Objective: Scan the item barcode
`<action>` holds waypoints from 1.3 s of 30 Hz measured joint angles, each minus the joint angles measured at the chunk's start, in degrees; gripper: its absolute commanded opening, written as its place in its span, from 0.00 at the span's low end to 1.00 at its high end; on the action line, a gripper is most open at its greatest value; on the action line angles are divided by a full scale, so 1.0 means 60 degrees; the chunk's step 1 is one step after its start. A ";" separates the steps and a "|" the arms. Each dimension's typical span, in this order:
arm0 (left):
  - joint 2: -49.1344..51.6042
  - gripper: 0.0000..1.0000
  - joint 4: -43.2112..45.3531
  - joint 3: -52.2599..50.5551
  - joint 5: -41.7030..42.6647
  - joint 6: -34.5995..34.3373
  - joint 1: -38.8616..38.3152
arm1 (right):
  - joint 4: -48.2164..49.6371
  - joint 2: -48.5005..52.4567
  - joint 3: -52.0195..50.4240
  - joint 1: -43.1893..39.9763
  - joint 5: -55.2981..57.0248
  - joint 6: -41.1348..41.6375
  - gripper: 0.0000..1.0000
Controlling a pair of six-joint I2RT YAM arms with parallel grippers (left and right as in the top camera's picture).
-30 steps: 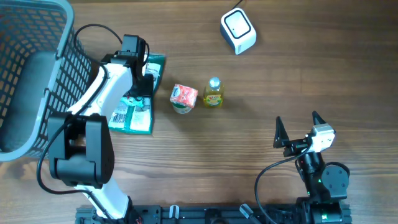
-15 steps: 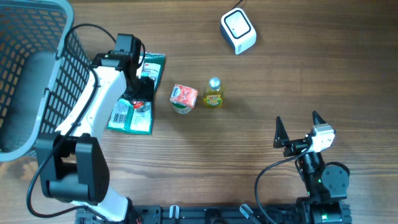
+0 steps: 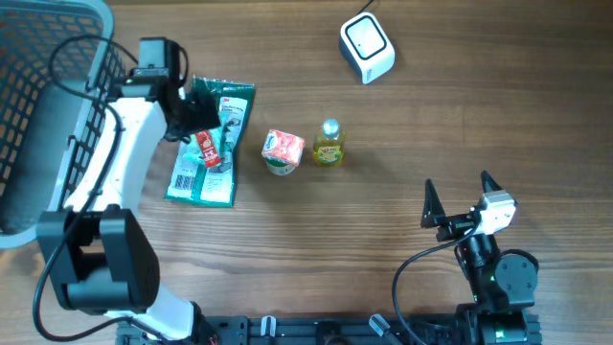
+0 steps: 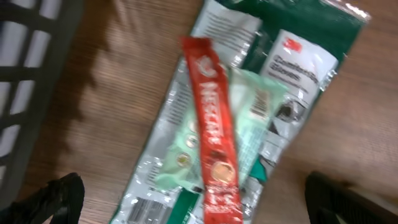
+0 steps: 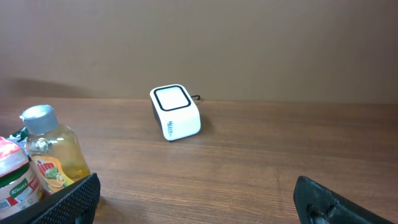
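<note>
Findings, overhead view, 12 o'clock taken as the table edge far from the robot.

1. The left gripper hangs at the 10 o'clock part of the wooden table. Its fingers are spread wide and pinch nothing.
2. The red stick sachet lies loose on a green-and-clear plastic packet, just at 5 o'clock of that gripper. The wrist view shows it slanted across the packet, clear of both fingertips.
3. The white box-shaped barcode scanner stands at 1 o'clock, well apart from the sachet.
4. A red-and-green lidded cup and a yellow bottle with a silver cap stand side by side at 3 o'clock of the packet.
5. A grey mesh basket stands at 9 o'clock, beside the left arm.
6. The right gripper sits at 4 o'clock, fingers spread, empty.
</note>
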 measured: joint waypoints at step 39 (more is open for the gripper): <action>-0.0007 0.70 0.0943 0.0004 0.1545 0.0882 0.1133 | 0.0000 0.0000 0.0000 0.0000 0.0000 0.0000 1.00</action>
